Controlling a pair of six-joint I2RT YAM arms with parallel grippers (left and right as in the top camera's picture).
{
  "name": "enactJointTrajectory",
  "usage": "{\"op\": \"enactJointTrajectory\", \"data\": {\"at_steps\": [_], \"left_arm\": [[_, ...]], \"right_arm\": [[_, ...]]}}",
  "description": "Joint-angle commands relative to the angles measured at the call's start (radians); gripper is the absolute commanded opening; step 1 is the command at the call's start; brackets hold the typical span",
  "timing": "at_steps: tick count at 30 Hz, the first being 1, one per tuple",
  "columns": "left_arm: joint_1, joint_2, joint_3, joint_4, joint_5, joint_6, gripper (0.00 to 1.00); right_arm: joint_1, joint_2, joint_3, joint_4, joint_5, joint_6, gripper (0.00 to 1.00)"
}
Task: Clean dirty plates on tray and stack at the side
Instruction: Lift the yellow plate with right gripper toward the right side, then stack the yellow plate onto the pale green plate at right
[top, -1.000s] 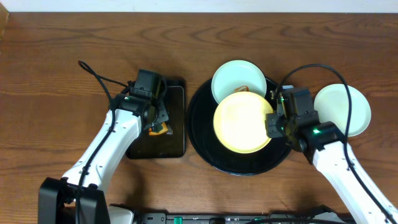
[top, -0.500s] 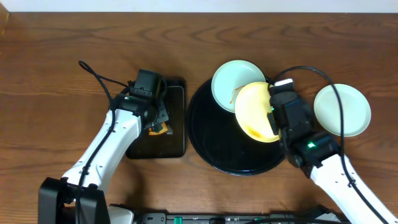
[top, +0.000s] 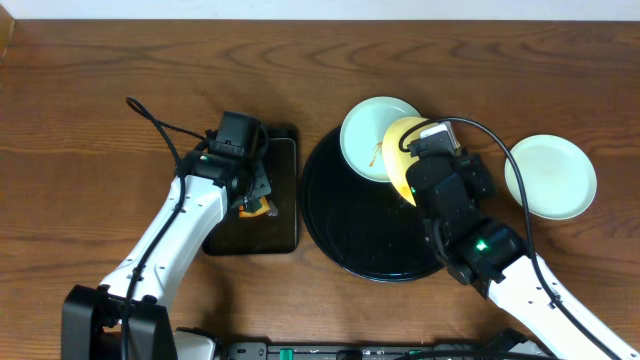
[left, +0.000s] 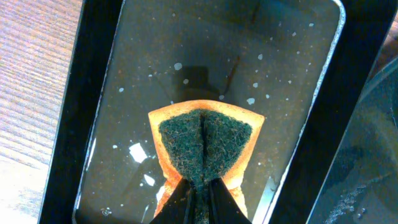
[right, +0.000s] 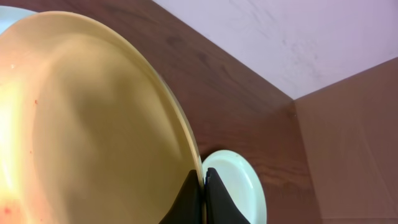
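On the brown wooden table (top: 100, 80) sits the large round glossy black tray (top: 335, 225), with a smaller black rectangular tray (top: 235, 235) just beside it at 9 o'clock. A pale mint-blue round plate (top: 362, 135) rests at the round tray's 12 o'clock; a second mint-blue plate (top: 555, 180) lies on the table out at 2 o'clock. The right gripper (right: 203, 186) is clenched on the rim of the pale yellow plate (right: 93, 124), tipped steeply at 1 o'clock. The left gripper (left: 199, 190) pinches a folded orange-and-green sponge (left: 205, 140) over the rectangular tray.

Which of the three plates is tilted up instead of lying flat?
The yellow plate, gripped at its rim by the right pincer; both mint-blue plates lie flat.
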Motion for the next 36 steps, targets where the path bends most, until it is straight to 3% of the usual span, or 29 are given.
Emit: {"op": "enactJointTrajectory", "data": {"at_steps": [1,7,12,17,20,23,26,33,36], "left_arm": [[0.004,0.005,-0.006,0.0,-0.012,0.014,0.08],[0.004,0.005,-0.006,0.0,-0.012,0.014,0.08],[0.004,0.005,-0.006,0.0,-0.012,0.014,0.08],[0.004,0.005,-0.006,0.0,-0.012,0.014,0.08],[0.004,0.005,-0.006,0.0,-0.012,0.014,0.08],[0.004,0.005,-0.006,0.0,-0.012,0.014,0.08],[0.004,0.005,-0.006,0.0,-0.012,0.014,0.08],[0.004,0.005,-0.006,0.0,-0.012,0.014,0.08],[0.004,0.005,-0.006,0.0,-0.012,0.014,0.08]], "right_arm": [[0.01,-0.012,0.019,0.013,0.043,-0.023,0.01],[0.003,-0.011,0.019,0.013,0.042,0.039,0.01],[-0.064,-0.01,0.019,-0.049,-0.07,0.294,0.01],[-0.219,0.021,0.018,-0.136,-0.211,0.603,0.01],[-0.303,0.038,0.018,-0.14,-0.269,0.666,0.01],[-0.378,0.042,0.018,-0.121,-0.386,0.651,0.01],[-0.396,0.041,0.019,-0.083,-0.446,0.492,0.01],[-0.309,0.015,0.019,-0.048,-0.437,0.199,0.01],[-0.24,-0.002,0.019,-0.029,-0.346,0.062,0.01]]}}
